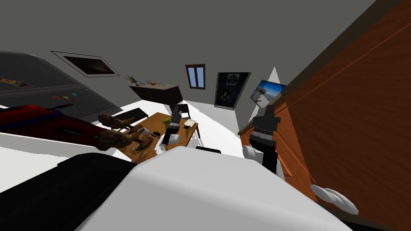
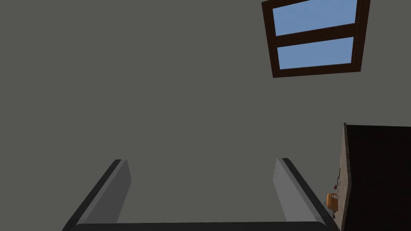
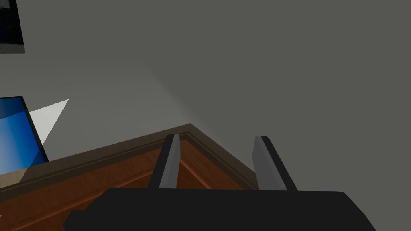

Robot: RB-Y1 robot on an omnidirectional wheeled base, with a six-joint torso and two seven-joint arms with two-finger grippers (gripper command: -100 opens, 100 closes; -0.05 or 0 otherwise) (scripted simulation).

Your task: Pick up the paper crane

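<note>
- Paper crane (image 1: 186,126): I take it to be the small dark spiky shape on the wooden table (image 1: 190,133), near the far right corner. It is too small to be sure.
- It sits just beside a flat white thing (image 1: 191,121), and a green ball (image 1: 166,120) lies on the other side of the left arm (image 1: 172,130).
- Left gripper (image 2: 200,160): fingers spread wide with nothing between them, aimed at the wall and not down at the table.
- Right gripper (image 3: 216,138): fingers apart, a narrower gap than the left's, holding nothing. It is raised by the brown wooden cabinet (image 1: 341,120), well away from the table.
- Step in hand, as I judge it, is the approach, with no grasp started yet. The left arm is the one over the table, so it is the likely one to use.
- To do it well, tip the left wrist down until the crane comes into its own camera and centre the crane between the fingers. Come straight down, close gently since folded paper crushes, and keep clear of the white thing.
- The head view gives the table layout and both arms' places.
- The wrist views give the finger gaps, which are too small to read from the head view. The right wrist view also puts the cabinet's top edge right behind its fingers.
</note>
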